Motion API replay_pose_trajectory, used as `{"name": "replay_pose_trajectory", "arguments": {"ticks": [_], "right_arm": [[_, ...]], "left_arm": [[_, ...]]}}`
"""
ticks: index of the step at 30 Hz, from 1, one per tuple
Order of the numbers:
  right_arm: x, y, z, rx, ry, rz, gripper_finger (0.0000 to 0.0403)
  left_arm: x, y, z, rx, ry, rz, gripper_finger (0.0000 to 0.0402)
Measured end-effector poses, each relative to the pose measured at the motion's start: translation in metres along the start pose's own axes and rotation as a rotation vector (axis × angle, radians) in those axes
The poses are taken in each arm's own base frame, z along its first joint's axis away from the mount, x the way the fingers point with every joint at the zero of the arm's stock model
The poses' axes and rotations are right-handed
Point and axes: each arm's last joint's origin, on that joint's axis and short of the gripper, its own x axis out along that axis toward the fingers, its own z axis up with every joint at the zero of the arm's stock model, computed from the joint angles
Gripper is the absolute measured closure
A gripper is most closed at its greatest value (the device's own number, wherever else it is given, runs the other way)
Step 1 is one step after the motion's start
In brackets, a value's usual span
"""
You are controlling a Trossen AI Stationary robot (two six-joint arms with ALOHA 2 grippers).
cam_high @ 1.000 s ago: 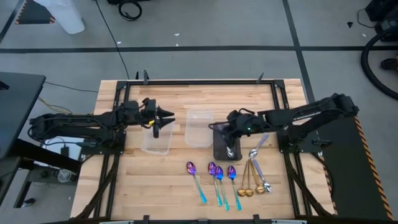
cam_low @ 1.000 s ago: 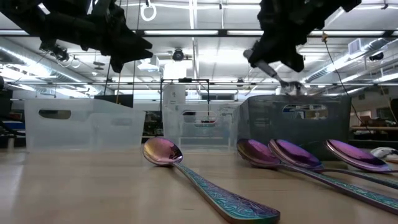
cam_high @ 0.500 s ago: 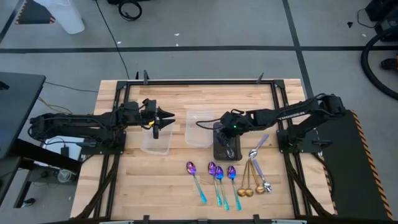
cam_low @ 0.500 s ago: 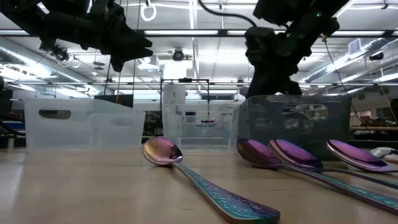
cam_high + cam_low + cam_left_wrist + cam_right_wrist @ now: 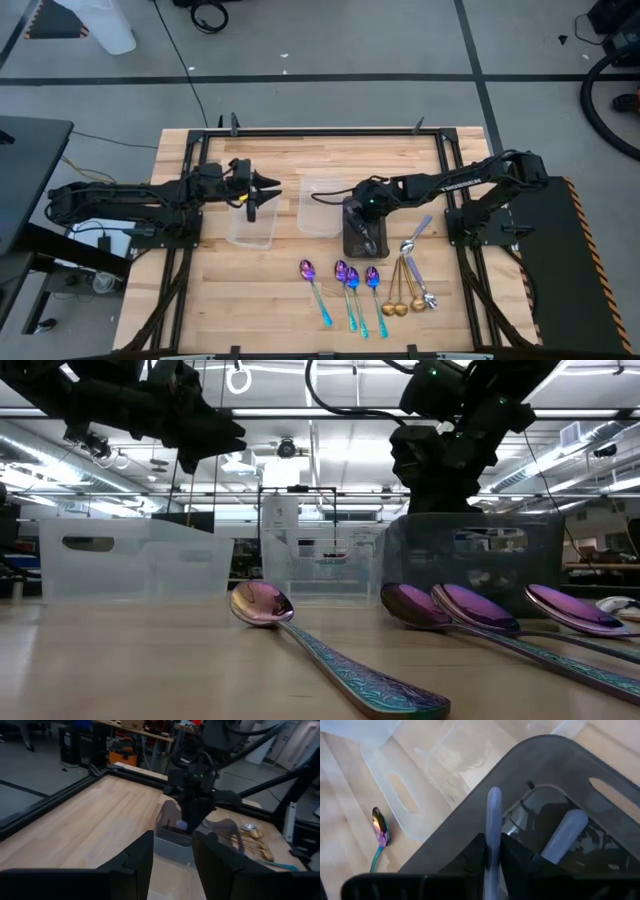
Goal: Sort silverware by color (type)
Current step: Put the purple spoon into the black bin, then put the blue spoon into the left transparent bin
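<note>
High view is showing four purple spoons (image 5: 343, 283) lying at the near edge, handles pointing near, and gold spoons (image 5: 399, 290) with a silver spoon (image 5: 414, 236) just right of them. Farther, the right gripper (image 5: 364, 216) is hanging over the dark grey tray (image 5: 352, 243), nearer to all of them than the other arm. Its fingers are pinching a pale spoon handle (image 5: 493, 822) that is pointing down into the tray. The left gripper (image 5: 262, 190), fingers parted and empty, is waiting over the left clear tub (image 5: 251, 231).
</note>
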Motion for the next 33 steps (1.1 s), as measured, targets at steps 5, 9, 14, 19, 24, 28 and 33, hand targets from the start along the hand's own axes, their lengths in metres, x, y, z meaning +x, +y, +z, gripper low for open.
{"name": "replay_pose_trajectory", "arguments": {"ticks": [5, 9, 14, 19, 24, 28, 33], "right_arm": [[0.0, -0.002, 0.0, 0.011, 0.006, -0.01, 0.0316], [0.0, -0.002, 0.0, 0.015, 0.014, -0.009, 0.0289], [-0.002, -0.001, -0.001, 0.03, 0.032, 0.018, 0.026], [-0.015, 0.003, 0.001, 0.049, 0.005, 0.053, 0.0252], [-0.027, 0.006, -0.005, 0.07, -0.001, 0.038, 0.0252], [-0.04, 0.002, -0.009, 0.09, 0.014, -0.004, 0.0252], [-0.061, 0.002, -0.011, 0.085, -0.047, -0.004, 0.0251]], "left_arm": [[0.0, 0.001, 0.003, 0.017, -0.036, 0.024, 0.0258], [0.0, 0.001, 0.006, 0.07, -0.071, 0.047, 0.0258], [-0.001, 0.0, 0.014, 0.15, -0.148, 0.064, 0.0258], [-0.002, -0.001, 0.019, 0.2, -0.21, 0.06, 0.0258], [-0.003, -0.003, 0.024, 0.232, -0.262, 0.058, 0.0258], [-0.004, -0.003, 0.027, 0.258, -0.291, 0.063, 0.0258], [-0.005, -0.003, 0.031, 0.304, -0.333, 0.069, 0.0258]]}}
